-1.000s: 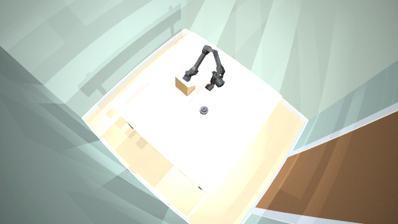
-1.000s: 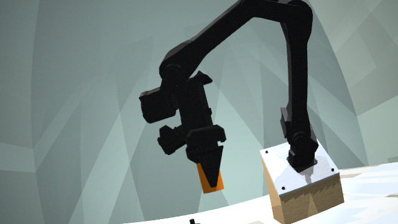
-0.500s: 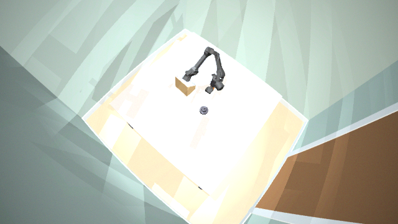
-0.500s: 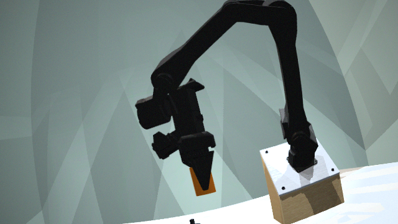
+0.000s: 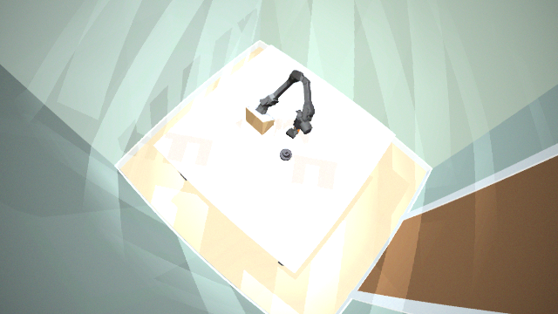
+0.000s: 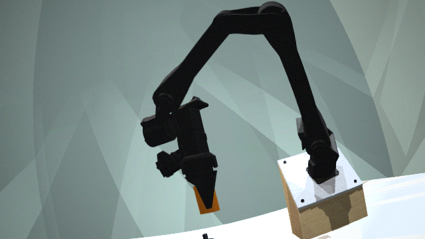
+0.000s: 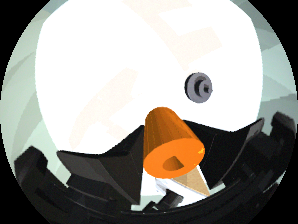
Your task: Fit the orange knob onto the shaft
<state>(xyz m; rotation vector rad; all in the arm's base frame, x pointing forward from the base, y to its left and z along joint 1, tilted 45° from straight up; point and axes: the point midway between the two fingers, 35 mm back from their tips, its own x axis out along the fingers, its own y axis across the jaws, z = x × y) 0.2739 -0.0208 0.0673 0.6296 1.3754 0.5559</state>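
Pedestal from end effector: in the top view the round pedestal (image 5: 282, 158) (image 7: 192, 95) lies below and a little left of the end effector (image 5: 298, 130) (image 6: 208, 206) (image 7: 162, 125); in the wrist view, up and right of it
Height: knob above the shaft (image 5: 286, 153) (image 6: 205, 236) (image 7: 206, 89), the two well apart, so the carry likely calls for sideways travel before descent
Knob: the orange knob (image 5: 298, 130) (image 6: 200, 204) (image 7: 167, 135) is between the fingers, off the counter (image 5: 261, 183) (image 6: 252, 224) (image 7: 90, 50)
Knob axis: slanted in the exterior view, lower end toward the wooden block (image 5: 261, 124) (image 6: 312, 216); probably needs squaring to the upright shaft
End effector: part open, closed firmly on the knob's sides
Hole: on the knob's exposed end; its flat's match to the shaft cannot be told, so a slow twist under light pressure may be needed
Arm: the single arm (image 5: 308, 93) (image 6: 282, 36) arches high from the block, forearm sloping down, fingers pointing mostly downward
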